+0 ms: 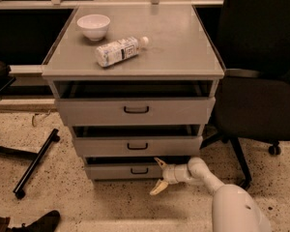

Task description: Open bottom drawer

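Speckled stone floor runs under a grey cabinet whose top carries a white bowl and a plastic bottle lying on its side, with a black office chair just to the right. The bottom drawer sits lowest of the three fronts, under the middle drawer and the top drawer, close to the floor; it looks shut or barely out. Its small black handle is at the centre of the front. The white arm reaches in low from the lower right, and the gripper sits just right of that handle with its fingers spread wide and holding nothing: one finger points up toward the drawer's upper edge, the other points down toward the floor. The step in hand looks like the approach to the handle. To do it well, the gripper should slide left until the bracket lies between the fingers, staying level with the handle so the upper finger does not catch the middle drawer's lower edge and the lower one does not scrape the floor. Closing should come only once the fingers truly straddle the bar. The pull should then run straight out along the drawer's slide; an angled pull from the right could jam it or slip off the small handle.
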Action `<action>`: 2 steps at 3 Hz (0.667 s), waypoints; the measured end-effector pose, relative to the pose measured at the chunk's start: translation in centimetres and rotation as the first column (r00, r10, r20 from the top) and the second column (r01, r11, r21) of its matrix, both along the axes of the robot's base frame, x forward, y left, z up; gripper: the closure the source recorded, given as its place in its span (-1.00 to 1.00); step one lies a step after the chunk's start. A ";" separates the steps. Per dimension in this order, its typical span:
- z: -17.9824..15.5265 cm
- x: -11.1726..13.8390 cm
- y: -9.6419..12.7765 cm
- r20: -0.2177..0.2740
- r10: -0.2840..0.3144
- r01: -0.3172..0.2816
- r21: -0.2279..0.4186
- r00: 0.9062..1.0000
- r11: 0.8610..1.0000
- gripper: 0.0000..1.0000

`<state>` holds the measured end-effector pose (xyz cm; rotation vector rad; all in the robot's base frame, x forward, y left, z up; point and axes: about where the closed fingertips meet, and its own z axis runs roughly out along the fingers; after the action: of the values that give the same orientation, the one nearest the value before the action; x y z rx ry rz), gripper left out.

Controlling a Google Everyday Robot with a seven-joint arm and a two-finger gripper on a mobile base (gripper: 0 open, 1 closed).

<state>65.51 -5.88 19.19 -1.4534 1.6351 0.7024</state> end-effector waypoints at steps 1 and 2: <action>-0.5 1.7 0.7 0.039 -0.025 0.026 -0.033 0.999 0.999 -1.00; -0.9 2.2 1.3 0.036 -0.021 0.023 -0.066 0.999 0.998 -1.00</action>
<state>67.68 -4.62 18.26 -1.4844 1.6594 0.6120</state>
